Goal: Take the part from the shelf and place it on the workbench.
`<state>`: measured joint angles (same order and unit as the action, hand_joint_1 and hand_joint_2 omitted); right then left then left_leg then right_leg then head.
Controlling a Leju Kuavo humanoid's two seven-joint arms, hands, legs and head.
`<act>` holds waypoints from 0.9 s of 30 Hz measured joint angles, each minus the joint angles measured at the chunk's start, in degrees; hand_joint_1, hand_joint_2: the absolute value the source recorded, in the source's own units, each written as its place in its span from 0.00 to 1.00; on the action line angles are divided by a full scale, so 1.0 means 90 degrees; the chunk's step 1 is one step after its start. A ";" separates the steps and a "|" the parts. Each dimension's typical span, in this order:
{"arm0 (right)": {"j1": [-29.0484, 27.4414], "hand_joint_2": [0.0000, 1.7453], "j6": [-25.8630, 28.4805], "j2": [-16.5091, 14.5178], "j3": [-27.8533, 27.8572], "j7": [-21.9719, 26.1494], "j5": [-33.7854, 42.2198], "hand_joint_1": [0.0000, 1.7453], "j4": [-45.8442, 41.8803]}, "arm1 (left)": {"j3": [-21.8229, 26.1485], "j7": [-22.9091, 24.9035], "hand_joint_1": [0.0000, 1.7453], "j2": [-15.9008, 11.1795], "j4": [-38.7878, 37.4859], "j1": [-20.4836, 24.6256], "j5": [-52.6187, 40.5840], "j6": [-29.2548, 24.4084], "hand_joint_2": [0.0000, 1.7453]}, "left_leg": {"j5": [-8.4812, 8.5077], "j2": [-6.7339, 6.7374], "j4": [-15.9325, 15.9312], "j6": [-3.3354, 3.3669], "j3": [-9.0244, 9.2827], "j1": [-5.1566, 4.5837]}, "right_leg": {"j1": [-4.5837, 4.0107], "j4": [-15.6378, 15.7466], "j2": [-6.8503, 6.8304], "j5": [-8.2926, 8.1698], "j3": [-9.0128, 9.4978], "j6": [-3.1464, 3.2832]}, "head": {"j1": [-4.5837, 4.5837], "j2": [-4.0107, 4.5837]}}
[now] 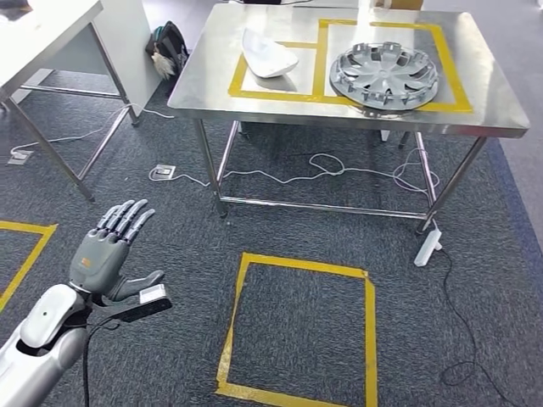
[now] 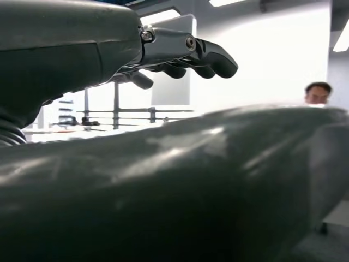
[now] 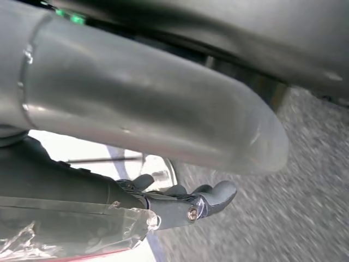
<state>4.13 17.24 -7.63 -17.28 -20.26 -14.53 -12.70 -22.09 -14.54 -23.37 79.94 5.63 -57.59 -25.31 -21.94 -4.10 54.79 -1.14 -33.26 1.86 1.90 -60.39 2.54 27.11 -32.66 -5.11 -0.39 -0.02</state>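
The steel workbench point(image 1: 211, 93) stands ahead of me with yellow taped boxes on its top. A white curved part point(image 1: 269, 55) lies in the left box and a silver wheel cover point(image 1: 384, 76) in the right box. My left hand point(image 1: 112, 250) is low at the left, well short of the bench, palm down with fingers spread and nothing in it; its dark fingers point(image 2: 197, 54) stretch out straight in the left wrist view. My right hand point(image 3: 144, 109) hangs over the carpet with its fingers point(image 3: 205, 199) extended and nothing between them and the thumb.
A yellow taped square point(image 1: 301, 331) marks the carpet in front of the bench. Cables point(image 1: 320, 170) and a white power strip point(image 1: 428, 248) lie under it. A second table point(image 1: 38, 34) and a black bag point(image 1: 168, 47) are at the left. A person point(image 2: 318, 93) stands nearby.
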 joint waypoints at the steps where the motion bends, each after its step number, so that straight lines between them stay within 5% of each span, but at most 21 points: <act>1: 0.0001 0.00 0.0012 0.0001 -0.0001 0.0005 -0.0006 0.00 0.0000 | 0.0057 0.0020 0.00 -0.0037 0.0064 -0.0056 0.0005 -0.0028 0.00 | -0.0011 -0.0053 0.0061 -0.0057 -0.0046 0.0010 | 0.0014 0.0212 0.0077 -0.0031 0.0132 0.0023 | -0.0003 0.0000; 4: -0.0007 0.00 0.0016 0.0002 -0.0003 0.0015 -0.0016 0.00 0.0000 | 0.0276 0.0083 0.00 -0.0189 0.0257 -0.0284 0.0051 -0.0106 0.00 | 0.0022 -0.0156 0.0107 -0.0153 -0.0129 0.0022 | -0.0019 0.0174 0.0005 -0.0016 0.0130 0.0218 | -0.0027 0.0000; 6: -0.0022 0.00 0.0008 0.0003 -0.0004 0.0006 -0.0015 0.00 0.0001 | 0.0435 0.0098 0.00 -0.0284 0.0363 -0.0459 0.0101 -0.0137 0.00 | -0.0106 0.0010 0.0282 -0.0182 -0.0223 0.0020 | -0.0026 0.0152 -0.0117 -0.0029 0.0107 0.0331 | -0.0050 0.0000; 8: -0.0039 0.00 0.0007 0.0004 -0.0002 0.0002 -0.0004 0.00 0.0002 | 0.0607 0.0106 0.00 -0.0345 0.0475 -0.0620 0.0141 -0.0175 0.00 | -0.0518 0.0282 0.0984 -0.0194 -0.0545 -0.0002 | -0.0046 0.0157 -0.0262 -0.0046 0.0077 0.0410 | -0.0076 0.0000; 10: -0.0064 0.00 0.0006 0.0005 -0.0002 0.0002 0.0005 0.00 0.0002 | 0.0757 0.0117 0.00 -0.0371 0.0545 -0.0769 0.0165 -0.0202 0.00 | -0.0911 0.0367 0.1854 -0.0198 -0.0938 -0.0008 | -0.0073 0.0158 -0.0425 -0.0053 0.0042 0.0436 | -0.0082 0.0000; 11: -0.0075 0.00 0.0005 0.0005 -0.0002 0.0002 0.0006 0.00 0.0002 | 0.0812 0.0123 0.00 -0.0381 0.0564 -0.0844 0.0169 -0.0206 0.00 | -0.0961 0.0376 0.2062 -0.0192 -0.1019 -0.0009 | -0.0083 0.0158 -0.0510 -0.0053 0.0031 0.0439 | -0.0083 0.0000; 13: -0.0080 0.00 0.0005 0.0005 -0.0001 0.0002 0.0007 0.00 0.0002 | 0.0899 0.0131 0.00 -0.0402 0.0607 -0.0961 0.0172 -0.0208 0.00 | -0.0710 0.0428 0.1700 -0.0162 -0.0783 -0.0015 | -0.0092 0.0157 -0.0678 -0.0050 0.0030 0.0434 | -0.0083 0.0000; 16: -0.0063 0.00 -0.0016 0.0006 -0.0001 0.0002 0.0014 0.00 0.0002 | 0.1012 0.0178 0.00 -0.0430 0.0678 -0.1018 0.0190 -0.0199 0.00 | -0.0286 0.0843 0.0486 -0.0113 -0.0098 -0.0082 | -0.0143 0.0147 -0.0905 -0.0014 0.0068 0.0365 | -0.0086 0.0000; 17: -0.0060 0.00 -0.0035 0.0009 -0.0001 0.0002 0.0027 0.00 0.0002 | 0.1059 0.0224 0.00 -0.0433 0.0696 -0.1062 0.0222 -0.0194 0.00 | -0.0267 0.0927 0.0307 -0.0099 -0.0012 -0.0107 | -0.0165 0.0156 -0.0971 -0.0001 0.0090 0.0328 | -0.0088 0.0000; 19: -0.0061 0.00 -0.0074 0.0017 -0.0001 0.0002 0.0074 0.00 0.0002 | 0.1205 0.0342 0.00 -0.0428 0.0717 -0.1268 0.0366 -0.0190 0.00 | -0.0280 0.0825 0.0252 -0.0047 -0.0015 -0.0128 | -0.0170 0.0207 -0.1099 0.0009 0.0151 0.0254 | -0.0087 0.0000; 20: -0.0063 0.00 -0.0082 0.0022 0.0000 0.0001 0.0104 0.00 0.0002 | 0.1311 0.0401 0.00 -0.0426 0.0719 -0.1417 0.0488 -0.0192 0.00 | -0.0272 0.0751 0.0241 -0.0012 -0.0014 -0.0124 | -0.0157 0.0210 -0.1067 0.0036 0.0168 0.0211 | -0.0087 0.0000; 22: -0.0088 0.00 -0.0066 0.0033 0.0005 0.0005 0.0169 0.00 0.0007 | 0.1581 0.0490 0.00 -0.0398 0.0719 -0.1702 0.0826 -0.0157 0.00 | -0.0246 0.0605 0.0220 0.0067 -0.0008 -0.0104 | -0.0136 -0.0080 -0.0752 0.0265 0.0057 0.0154 | -0.0066 0.0000; 24: -0.0135 0.00 -0.0029 0.0050 0.0015 0.0024 0.0236 0.00 0.0018 | 0.1903 0.0527 0.00 -0.0286 0.0706 -0.1940 0.1252 0.0026 0.00 | -0.0240 0.0457 0.0219 0.0127 -0.0020 -0.0114 | -0.0147 -0.0876 -0.0399 0.0684 -0.0304 0.0156 | -0.0044 0.0000; 26: -0.0171 0.00 0.0001 0.0065 0.0041 0.0195 0.0300 0.00 0.0034 | 0.2364 0.0471 0.00 -0.0017 0.0632 -0.2162 0.1709 0.0429 0.00 | -0.0242 0.0283 0.0221 0.0159 -0.0024 -0.0147 | -0.0177 -0.1535 -0.0314 0.0895 -0.0619 0.0191 | -0.0046 0.0000; 27: -0.0179 0.00 0.0009 0.0069 0.0062 0.0316 0.0323 0.00 0.0043 | 0.2659 0.0405 0.00 0.0170 0.0557 -0.2251 0.1905 0.0673 0.00 | -0.0243 0.0185 0.0223 0.0166 -0.0021 -0.0160 | -0.0194 -0.1541 -0.0297 0.0819 -0.0630 0.0219 | -0.0046 0.0000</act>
<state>2.51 17.33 -7.00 -16.72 -17.41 -11.63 -12.32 1.84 -10.89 -21.84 84.96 -14.64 -40.45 -19.25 -24.12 -2.43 56.80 0.36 -33.45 0.41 0.16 -74.26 -0.13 34.48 -38.33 -3.15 -0.80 -0.02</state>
